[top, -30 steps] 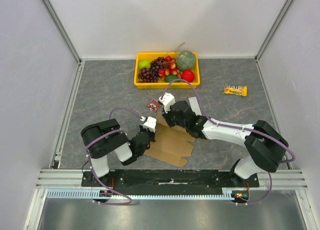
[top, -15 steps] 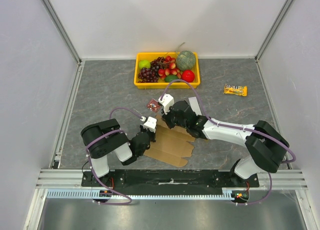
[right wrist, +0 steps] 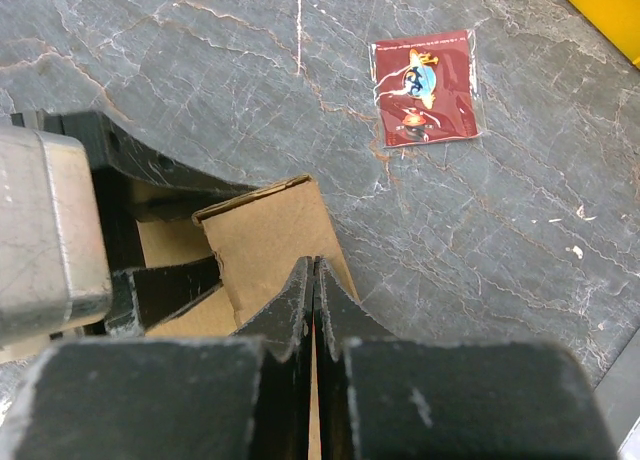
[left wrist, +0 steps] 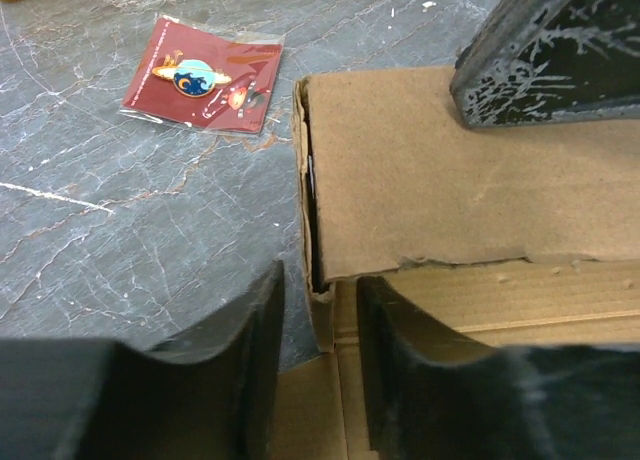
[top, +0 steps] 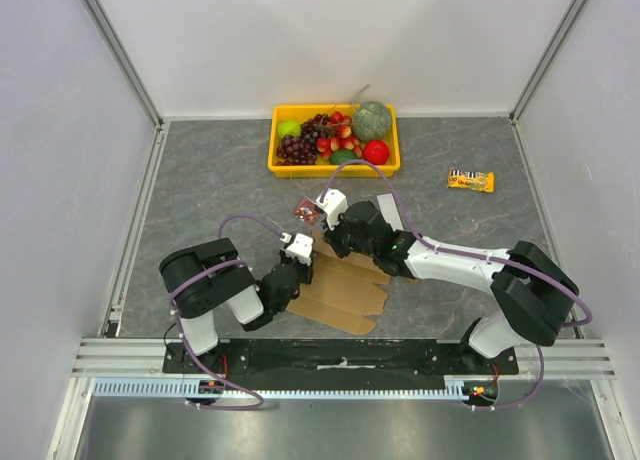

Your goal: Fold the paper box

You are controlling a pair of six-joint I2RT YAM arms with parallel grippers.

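The paper box [top: 345, 288] is a brown cardboard sheet lying partly folded on the table between the arms. In the left wrist view one panel [left wrist: 420, 180] is folded over and a raised wall edge [left wrist: 320, 305] stands between my fingers. My left gripper [left wrist: 320, 278] is narrowly open and straddles that edge, with gaps on both sides; in the top view it [top: 297, 262] is at the box's left end. My right gripper [right wrist: 316, 265] is shut, its tips on the folded panel [right wrist: 265, 240]; in the top view it [top: 336, 232] is at the box's far edge.
A small red sticker packet [top: 305, 211] lies just beyond the box and shows in both wrist views [left wrist: 205, 75] [right wrist: 425, 87]. The yellow fruit tray [top: 335, 167] stands at the back. A snack bar [top: 470, 180] lies at the right.
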